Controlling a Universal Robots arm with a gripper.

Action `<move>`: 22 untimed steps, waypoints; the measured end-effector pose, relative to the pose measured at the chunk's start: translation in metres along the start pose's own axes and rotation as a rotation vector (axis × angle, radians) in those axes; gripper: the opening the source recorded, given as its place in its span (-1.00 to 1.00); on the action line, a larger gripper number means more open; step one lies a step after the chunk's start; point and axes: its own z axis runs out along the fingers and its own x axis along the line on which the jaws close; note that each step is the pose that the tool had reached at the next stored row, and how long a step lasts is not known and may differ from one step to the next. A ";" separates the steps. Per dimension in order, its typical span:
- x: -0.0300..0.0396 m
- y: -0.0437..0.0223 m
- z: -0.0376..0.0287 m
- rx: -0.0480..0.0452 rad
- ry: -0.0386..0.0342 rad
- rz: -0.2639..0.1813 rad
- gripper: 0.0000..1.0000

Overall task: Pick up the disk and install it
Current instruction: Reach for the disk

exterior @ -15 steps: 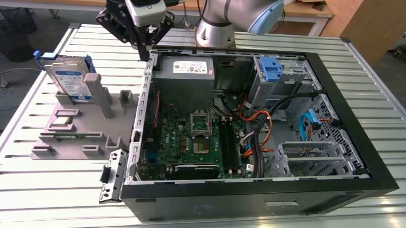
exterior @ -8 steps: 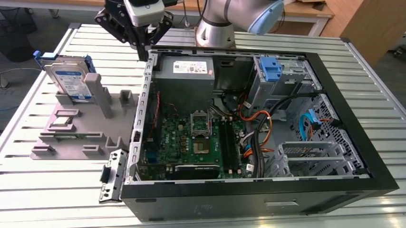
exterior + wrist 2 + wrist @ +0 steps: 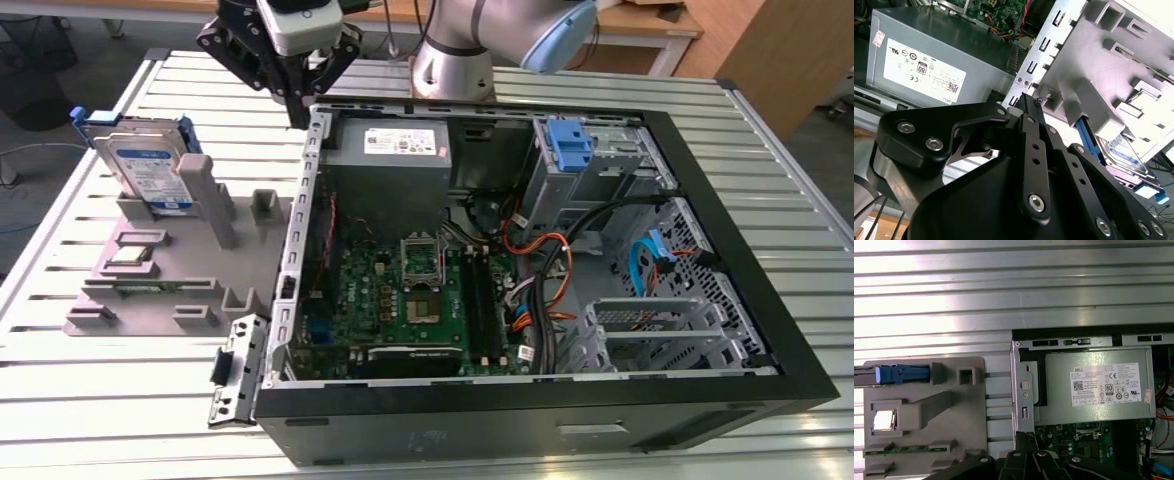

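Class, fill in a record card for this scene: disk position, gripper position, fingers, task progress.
Disk position: the disk stands on edge in the grey holder, to the exterior view's left of the open computer case.
Gripper position: the gripper hangs above the case's edge near the power supply, apart from the disk.
Fingers: shut, holding nothing.
Task progress: disk not yet picked up.

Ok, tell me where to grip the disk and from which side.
Probably pinch the disk across its broad faces near the top edge, coming down from above. It stands on edge in the grey fixture, lower part seated in a slot, a post close beside it.
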 end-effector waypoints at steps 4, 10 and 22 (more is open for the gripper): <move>0.0000 0.0000 0.0000 0.0000 0.0000 0.000 -0.80; 0.0054 -0.0004 0.0000 0.0000 0.0000 0.000 -0.80; 0.0241 -0.0018 0.0003 0.0001 -0.0002 0.002 -0.80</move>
